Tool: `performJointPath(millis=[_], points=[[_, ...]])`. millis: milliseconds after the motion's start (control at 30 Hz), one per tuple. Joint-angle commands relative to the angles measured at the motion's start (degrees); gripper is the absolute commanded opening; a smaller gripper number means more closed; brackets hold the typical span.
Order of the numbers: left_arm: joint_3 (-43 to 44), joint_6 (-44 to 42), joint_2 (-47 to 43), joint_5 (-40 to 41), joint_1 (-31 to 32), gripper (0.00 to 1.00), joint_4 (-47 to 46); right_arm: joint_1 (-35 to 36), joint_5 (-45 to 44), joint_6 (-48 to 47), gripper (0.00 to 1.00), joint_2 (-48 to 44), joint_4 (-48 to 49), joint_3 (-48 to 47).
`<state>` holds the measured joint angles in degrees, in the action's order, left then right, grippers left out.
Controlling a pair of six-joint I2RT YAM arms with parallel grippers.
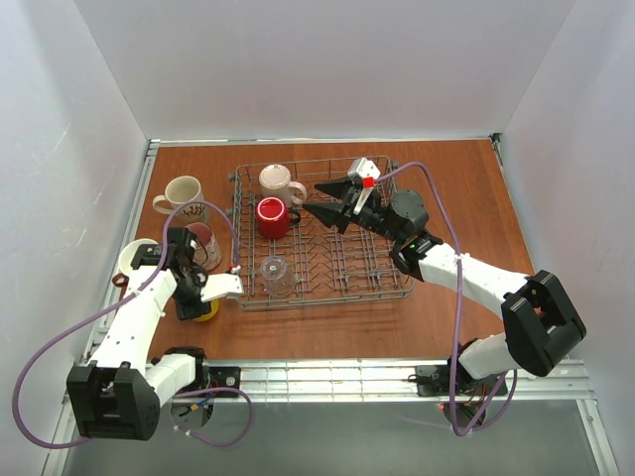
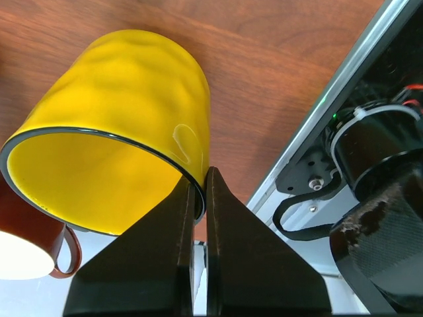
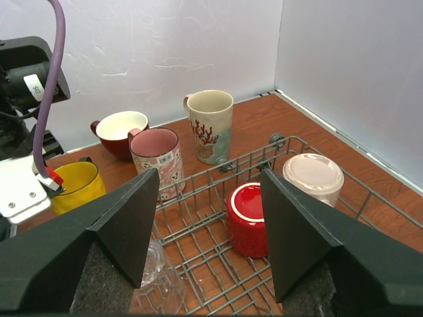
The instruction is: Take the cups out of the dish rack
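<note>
L arm [image 1: 139, 322], 8 o'clock in top view: white links, blk boxy joints, purple cable [image 3: 58, 33]. R arm [image 1: 476, 280], 4 o'clock: same colours, red tag [image 1: 368, 181] nr wrist. R gripper [image 3: 210, 175]: matte blk wedge fingers.

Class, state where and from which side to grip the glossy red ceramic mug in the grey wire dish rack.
Grip the red mug across its body, coming from above with the open right gripper. It seems to stand base-up in the dish rack, so no rim offers itself, and wires fence its sides.
</note>
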<state>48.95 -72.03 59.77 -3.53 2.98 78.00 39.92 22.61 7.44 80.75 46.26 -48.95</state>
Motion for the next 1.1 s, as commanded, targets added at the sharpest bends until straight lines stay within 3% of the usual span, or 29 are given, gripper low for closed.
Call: performJointPath(millis=[0, 367, 633, 767, 900, 1067], points=[[-2.0, -1.8, -0.3, 5.1, 0.6, 0.0, -2.1, 0.3, -0.9, -1.4, 0.58, -0.2, 0.8, -1.1], [-6.9, -1.2, 0.3, 8.7, 2.6, 0.0, -7.7, 0.2, -1.5, -2.6, 0.59, -0.2, -0.4, -1.2], [-3.8, -0.3, 0.7, 5.9, 3.0, 0.36, -5.0, 0.3, -1.5, -3.3, 0.66, 0.7, -1.6, -2.0], [-0.4, 0.2, 1.5, 3.6, 2.9, 0.45, -1.6, -0.7, -1.5, -5.2, 0.68, 1.7, -4.7, -3.3], [4.2, 0.9, 1.5, 1.5, 3.0, 0.56, 0.1, -3.1, -0.6, -7.0, 0.69, 5.5, -15.7, -9.1], [10.0, 1.6, 1.0, -0.5, 2.9, 0.6, 1.8, -3.4, 0.4, -18.3, 0.65, 14.9, -35.5, -20.1]])
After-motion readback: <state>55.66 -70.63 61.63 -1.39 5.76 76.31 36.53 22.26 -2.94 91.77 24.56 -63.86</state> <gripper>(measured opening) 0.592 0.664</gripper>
